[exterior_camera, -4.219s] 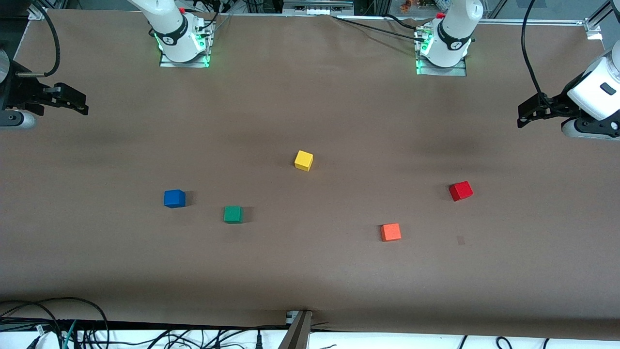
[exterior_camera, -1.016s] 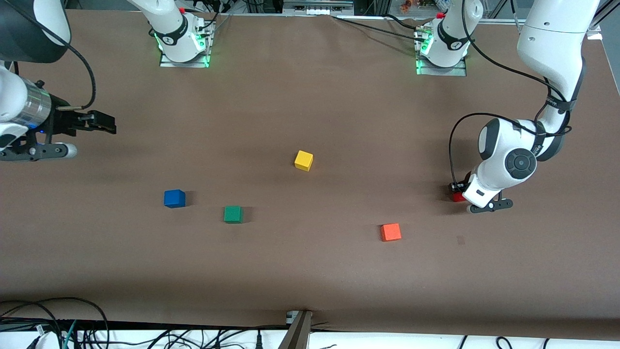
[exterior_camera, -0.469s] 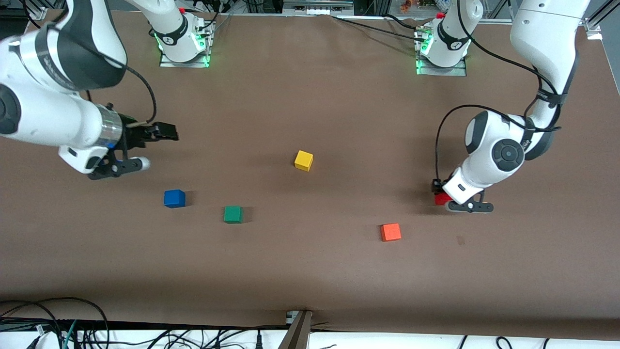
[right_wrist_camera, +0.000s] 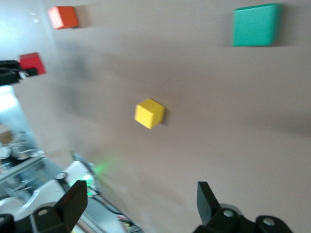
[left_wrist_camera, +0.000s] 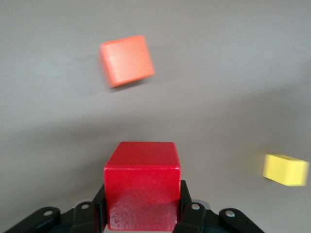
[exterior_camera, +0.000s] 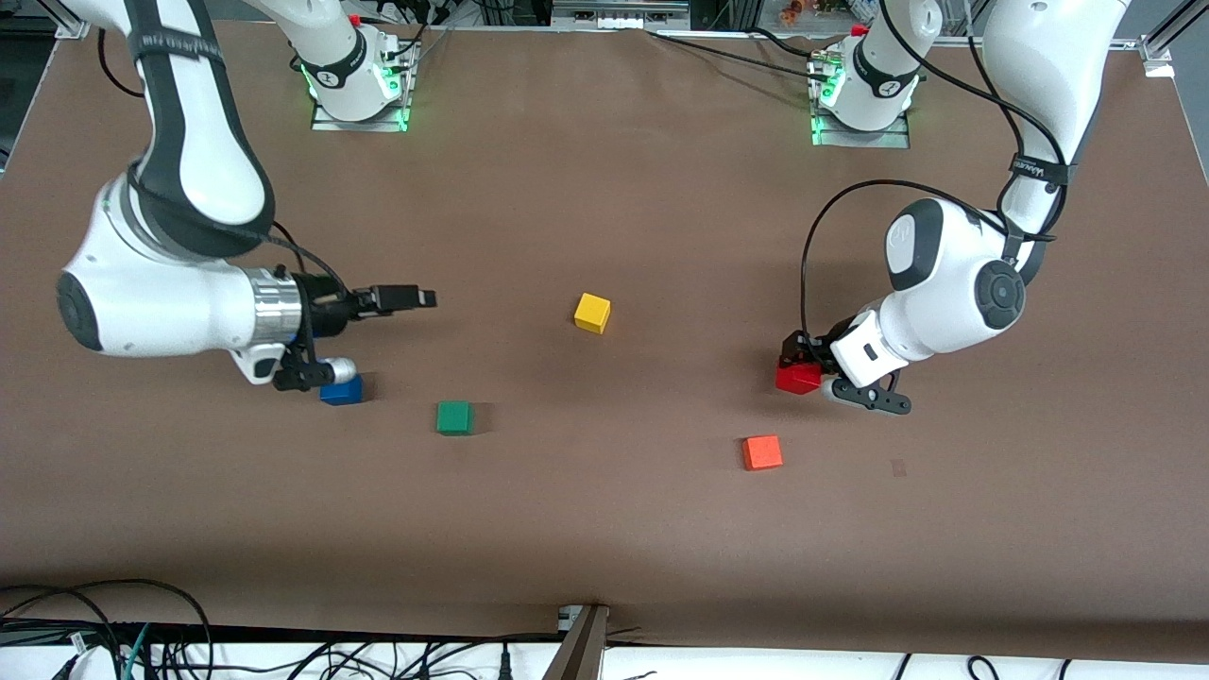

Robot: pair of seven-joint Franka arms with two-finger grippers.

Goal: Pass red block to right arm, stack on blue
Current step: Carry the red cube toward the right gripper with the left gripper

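My left gripper (exterior_camera: pixel 796 370) is shut on the red block (exterior_camera: pixel 798 379) and holds it low over the table, near the orange cube. In the left wrist view the red block (left_wrist_camera: pixel 142 189) sits clamped between both black fingers (left_wrist_camera: pixel 186 208). My right gripper (exterior_camera: pixel 416 298) is open and empty, and its fingers point toward the table's middle. Its wrist is over the blue cube (exterior_camera: pixel 345 393), which is partly hidden. In the right wrist view the right gripper (right_wrist_camera: pixel 141 201) is wide apart, and the red block (right_wrist_camera: pixel 32 63) shows small and distant.
A yellow cube (exterior_camera: pixel 592 313) lies mid-table. A green cube (exterior_camera: pixel 454 416) lies beside the blue one, toward the middle. An orange-red cube (exterior_camera: pixel 761 452) lies nearer the front camera than the red block. The yellow (right_wrist_camera: pixel 149 113), green (right_wrist_camera: pixel 256 24) and orange-red (right_wrist_camera: pixel 63 17) cubes show in the right wrist view.
The left gripper took the red block off the table and has carried it toward the table's middle. The right arm has swung in from its end, now over the blue cube.
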